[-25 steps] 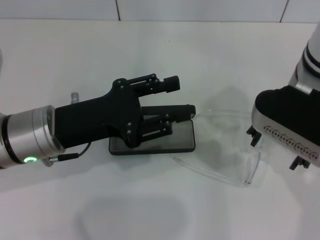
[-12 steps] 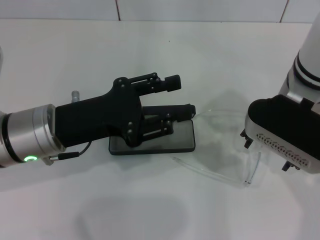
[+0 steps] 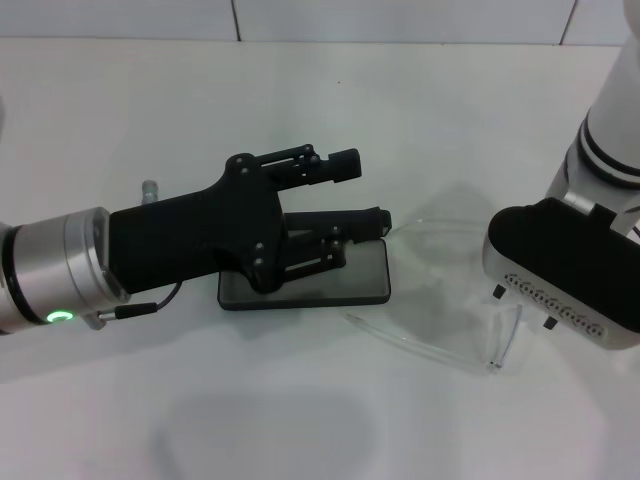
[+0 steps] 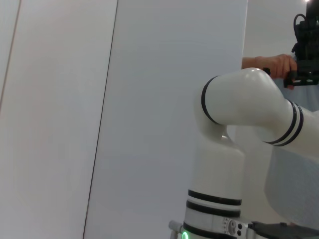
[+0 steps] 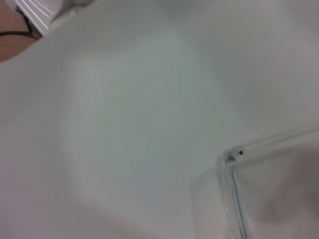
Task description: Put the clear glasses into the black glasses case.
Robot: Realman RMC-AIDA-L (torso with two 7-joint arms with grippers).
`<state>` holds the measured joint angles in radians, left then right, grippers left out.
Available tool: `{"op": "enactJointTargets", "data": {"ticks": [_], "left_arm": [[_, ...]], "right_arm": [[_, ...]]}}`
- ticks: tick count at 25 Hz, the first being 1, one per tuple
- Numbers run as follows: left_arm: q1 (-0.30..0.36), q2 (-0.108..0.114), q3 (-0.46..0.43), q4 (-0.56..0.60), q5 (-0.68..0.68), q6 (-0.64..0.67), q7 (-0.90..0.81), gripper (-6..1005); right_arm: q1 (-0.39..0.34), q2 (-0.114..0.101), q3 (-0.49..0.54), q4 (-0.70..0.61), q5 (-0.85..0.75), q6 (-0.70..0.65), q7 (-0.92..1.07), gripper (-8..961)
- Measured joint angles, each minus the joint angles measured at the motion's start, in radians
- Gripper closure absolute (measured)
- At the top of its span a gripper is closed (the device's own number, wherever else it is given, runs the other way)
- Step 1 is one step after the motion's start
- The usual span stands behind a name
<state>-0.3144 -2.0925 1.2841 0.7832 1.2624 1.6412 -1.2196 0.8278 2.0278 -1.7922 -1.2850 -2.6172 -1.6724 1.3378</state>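
head view showed the transparent plastic wraparound clear glasses (image 3: 455, 300) beside the open black rectangular glasses case (image 3: 350, 287). left gripper (image 3: 365, 192) was spread above it; right gripper (image 3: 523, 307) state unclear. the light, slippery, fragile frame likely suited a grasp at the hinge corner (image 5: 230, 158).

The black rectangular hinged glasses case (image 3: 335, 285) lay open on the white table (image 3: 300, 110), but the left gripper (image 3: 365, 195), its black fingers spread, stretched across it and blocked most of the approach from above. Just beside the case, the transparent plastic wraparound glasses (image 3: 450, 300) had the right gripper (image 3: 522, 306) over their far end.
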Motion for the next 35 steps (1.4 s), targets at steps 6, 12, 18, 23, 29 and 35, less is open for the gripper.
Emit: {"op": "enactJointTargets", "data": {"ticks": [6,12,18,23,29,35], "left_arm": [[0.001,0.0,0.0,0.007,0.0,0.001,0.0,477],[0.004,0.0,0.0,0.015,0.0,0.002,0.0,481],[0.003,0.0,-0.002,0.015,0.0,0.002,0.0,485],[0.003,0.0,-0.003,0.015,0.0,0.002,0.0,488],[0.003,0.0,-0.003,0.014,0.0,0.002,0.0,491],[0.002,0.001,-0.004,0.014,0.0,0.001,0.0,495]], "right_arm": [[-0.003,0.0,-0.016,0.013,-0.002,0.026,0.0,410],[-0.003,0.0,-0.018,0.013,0.004,0.031,0.003,521],[-0.004,0.0,-0.018,0.013,0.01,0.043,0.008,545],[-0.004,0.0,-0.018,0.013,0.016,0.046,0.008,601],[-0.006,0.0,-0.018,0.023,0.019,0.06,0.004,759],[-0.02,0.0,0.006,0.004,0.028,0.06,0.0,815]]}}
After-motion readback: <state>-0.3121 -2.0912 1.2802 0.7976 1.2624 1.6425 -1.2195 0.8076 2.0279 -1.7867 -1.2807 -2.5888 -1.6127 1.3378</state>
